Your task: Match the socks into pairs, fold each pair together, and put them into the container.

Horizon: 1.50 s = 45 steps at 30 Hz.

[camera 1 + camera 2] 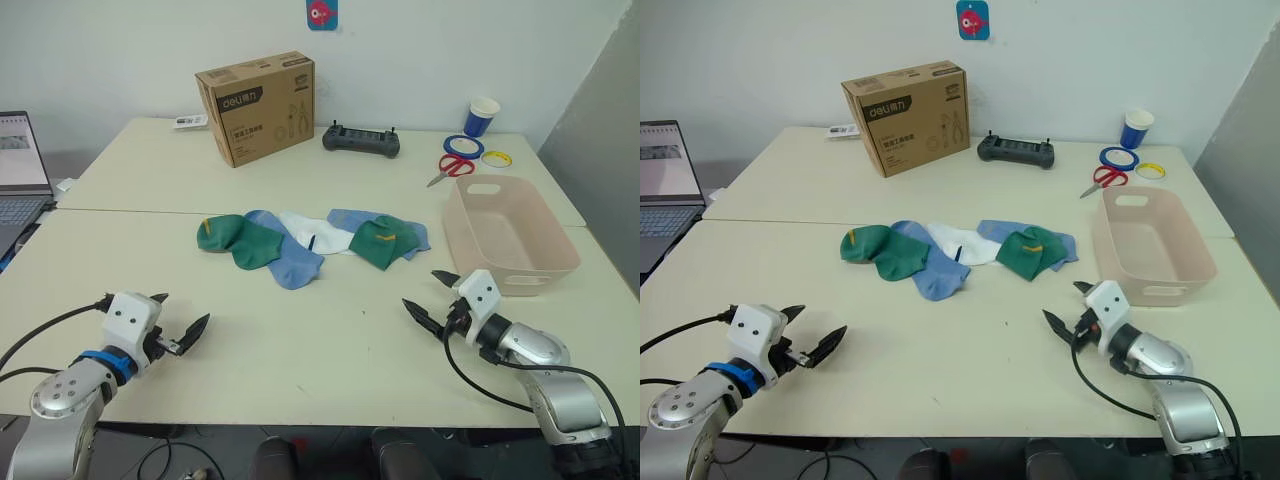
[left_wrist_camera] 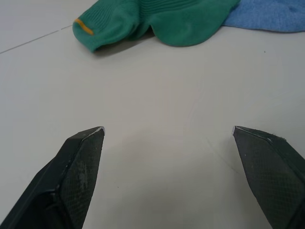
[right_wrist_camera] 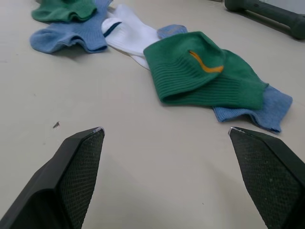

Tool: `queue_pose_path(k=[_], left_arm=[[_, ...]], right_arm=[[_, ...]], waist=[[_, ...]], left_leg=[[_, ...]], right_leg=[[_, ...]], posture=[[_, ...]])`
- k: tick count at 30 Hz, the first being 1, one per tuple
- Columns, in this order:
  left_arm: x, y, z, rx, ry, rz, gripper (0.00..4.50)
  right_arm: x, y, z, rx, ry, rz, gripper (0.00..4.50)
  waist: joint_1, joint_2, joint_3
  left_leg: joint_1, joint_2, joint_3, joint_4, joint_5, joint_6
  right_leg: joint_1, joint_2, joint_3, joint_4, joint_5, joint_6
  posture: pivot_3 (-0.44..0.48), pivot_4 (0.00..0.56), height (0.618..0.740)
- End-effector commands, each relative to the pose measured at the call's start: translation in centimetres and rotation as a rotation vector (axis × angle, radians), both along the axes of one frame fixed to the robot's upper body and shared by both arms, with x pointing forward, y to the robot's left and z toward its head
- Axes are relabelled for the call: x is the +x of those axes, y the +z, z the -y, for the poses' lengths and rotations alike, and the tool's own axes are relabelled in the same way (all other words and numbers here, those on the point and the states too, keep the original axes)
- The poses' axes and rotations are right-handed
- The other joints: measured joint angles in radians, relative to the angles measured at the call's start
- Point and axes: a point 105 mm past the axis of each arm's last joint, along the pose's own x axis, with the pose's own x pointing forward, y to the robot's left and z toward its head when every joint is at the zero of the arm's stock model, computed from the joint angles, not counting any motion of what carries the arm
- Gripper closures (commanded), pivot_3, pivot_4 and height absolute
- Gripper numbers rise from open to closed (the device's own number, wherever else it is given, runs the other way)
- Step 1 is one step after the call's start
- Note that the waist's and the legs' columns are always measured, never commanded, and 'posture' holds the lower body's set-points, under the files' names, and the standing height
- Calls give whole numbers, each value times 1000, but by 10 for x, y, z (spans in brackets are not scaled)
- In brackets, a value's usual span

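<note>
The cardboard box (image 1: 256, 107) at the back reads "deli" on its side. The socks (image 1: 310, 241) lie in an overlapping row mid-table, with bare table (image 1: 300, 340) between them and the near edge. The pink basin (image 1: 508, 236) sits just right of them, near the table's right edge. The left gripper (image 1: 184, 321) and right gripper (image 1: 431, 296) rest low over the near table, fingers spread and empty.

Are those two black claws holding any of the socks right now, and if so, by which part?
Nothing is held. The left gripper and the right gripper are both open above the table, short of the socks.
</note>
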Motion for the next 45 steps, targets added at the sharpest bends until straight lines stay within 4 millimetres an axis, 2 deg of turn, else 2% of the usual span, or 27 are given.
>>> queue_pose_path(k=[1,6,9,13,16,21,25,32,34,39,45], left_arm=[[-6,14,2,-13,15,61,25],[-20,15,12,-110,24,73,25],[-25,16,17,-147,29,76,25],[-40,9,26,-219,72,72,25],[-45,7,33,-229,81,69,25],[-40,10,36,-227,76,80,25],[-20,22,43,-215,22,107,25],[47,40,51,-179,-8,179,25],[59,43,55,-187,-15,193,25],[87,34,76,-120,-71,149,25],[110,27,86,-126,-62,113,25]], right_arm=[[2,29,-21,46,106,80,0],[4,52,-52,83,291,100,0],[5,57,-60,79,348,95,0],[0,82,-89,128,511,122,0],[-3,84,-90,135,557,98,0],[2,80,-78,72,552,100,0],[3,81,-76,69,538,113,0],[5,72,-63,55,451,113,0],[6,72,-61,54,428,120,0],[5,70,-59,47,403,125,0],[7,69,-57,49,364,129,0]], waist=[[0,0,0],[-1,0,0],[2,0,0],[-1,1,0],[0,0,0],[9,0,0],[7,1,0],[11,1,0],[12,1,0],[9,1,1],[12,1,1]], left_leg=[[0,0,0,0,0,0],[1,0,0,0,0,0],[1,0,-1,0,0,0],[1,0,0,0,0,0],[1,0,-1,0,0,0],[1,-1,-2,1,0,0],[1,0,-2,3,0,0],[0,-1,-2,5,0,0],[-1,-1,-2,5,0,0],[-1,0,-4,4,0,0],[-1,0,-4,5,0,0]], right_leg=[[0,0,0,0,0,0],[1,0,0,0,0,0],[1,0,-1,0,0,-1],[1,0,-1,-1,0,-1],[2,0,-1,-1,0,-1],[2,0,-2,-1,-4,-7],[2,0,-2,0,-4,-7],[3,1,-2,0,0,0],[2,1,-2,0,1,0],[2,2,-2,0,1,-1],[3,4,-2,0,1,-1]], posture=[[0,150,740],[0,150,740],[0,150,740],[0,150,740],[0,150,740],[0,150,740],[0,150,740],[0,150,740],[0,150,740],[0,150,740],[0,150,740]])
